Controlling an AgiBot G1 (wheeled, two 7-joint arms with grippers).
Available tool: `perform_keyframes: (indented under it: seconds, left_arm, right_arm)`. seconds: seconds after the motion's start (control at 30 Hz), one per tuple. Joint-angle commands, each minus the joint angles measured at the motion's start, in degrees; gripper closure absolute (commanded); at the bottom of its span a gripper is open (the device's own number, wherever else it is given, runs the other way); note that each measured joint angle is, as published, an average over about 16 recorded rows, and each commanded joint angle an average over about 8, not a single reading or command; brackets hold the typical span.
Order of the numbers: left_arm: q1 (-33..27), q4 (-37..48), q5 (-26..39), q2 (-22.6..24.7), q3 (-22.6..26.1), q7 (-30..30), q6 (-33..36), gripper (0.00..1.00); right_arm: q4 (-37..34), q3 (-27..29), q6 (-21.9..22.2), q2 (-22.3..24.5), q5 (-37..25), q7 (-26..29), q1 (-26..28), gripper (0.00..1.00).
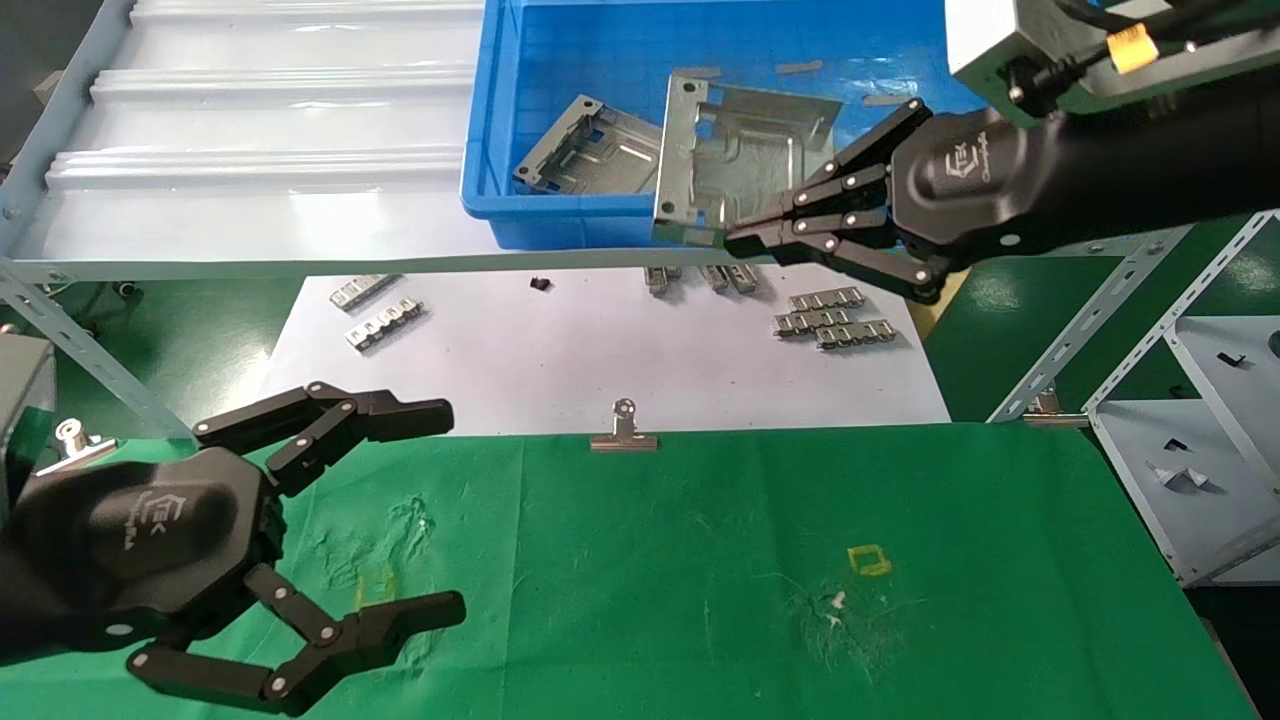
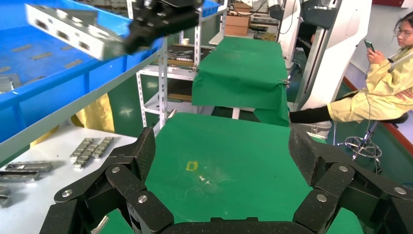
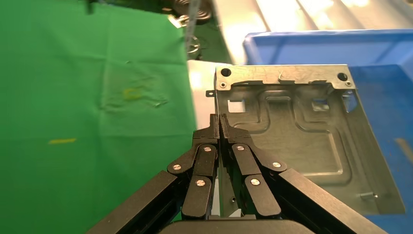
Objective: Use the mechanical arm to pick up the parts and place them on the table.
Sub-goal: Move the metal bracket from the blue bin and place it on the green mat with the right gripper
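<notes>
My right gripper (image 1: 742, 240) (image 3: 219, 118) is shut on the edge of a silver-grey sheet-metal part (image 1: 745, 140) (image 3: 297, 136). It holds the part tilted in the air above the front wall of the blue tray. The left wrist view shows that same part (image 2: 68, 30) high up, by the tray's rim. A second part (image 1: 585, 148) lies flat inside the tray. My left gripper (image 1: 452, 512) (image 2: 224, 151) hangs open over the front left of the green cloth table (image 1: 700, 560) (image 2: 234, 141), holding nothing.
The blue tray (image 1: 478, 170) stands on a raised shelf behind a white sheet (image 1: 600, 350) with several ribbed metal strips (image 1: 832, 320). A binder clip (image 1: 623, 432) pins the cloth's far edge. A grey metal rack (image 1: 1180, 400) stands at the right. A yellow square mark (image 1: 868, 560) is on the cloth.
</notes>
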Motion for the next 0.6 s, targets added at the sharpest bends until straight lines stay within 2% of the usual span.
perform_keyframes:
  seconds: [0.03,0.17,0.3,0.43,0.6]
  left_arm:
    - [0.0,0.0,0.0,0.0,0.0,0.0,0.0,0.0]
    - [0.0,0.0,0.0,0.0,0.0,0.0,0.0,0.0]
    - [0.0,0.0,0.0,0.0,0.0,0.0,0.0,0.0]
    - [0.0,0.0,0.0,0.0,0.0,0.0,0.0,0.0]
    - [0.0,0.0,0.0,0.0,0.0,0.0,0.0,0.0]
  right_arm:
    - [4.75,-1.67,-0.04,2.23,2.45,0.66,-1.02,1.0]
    - [12.34,-7.32,0.1,5.66,6.36,1.26,-2.51,1.0]
    - [16.42,-13.88,0.31,7.53,7.18,0.34,-3.63,1.0]
    - [16.73,-20.33,0.47,7.75,5.92,-1.36,-4.2,1.0]
    - [13.62,-27.5,0.73,6.42,4.05,-3.74,-5.13,1.0]
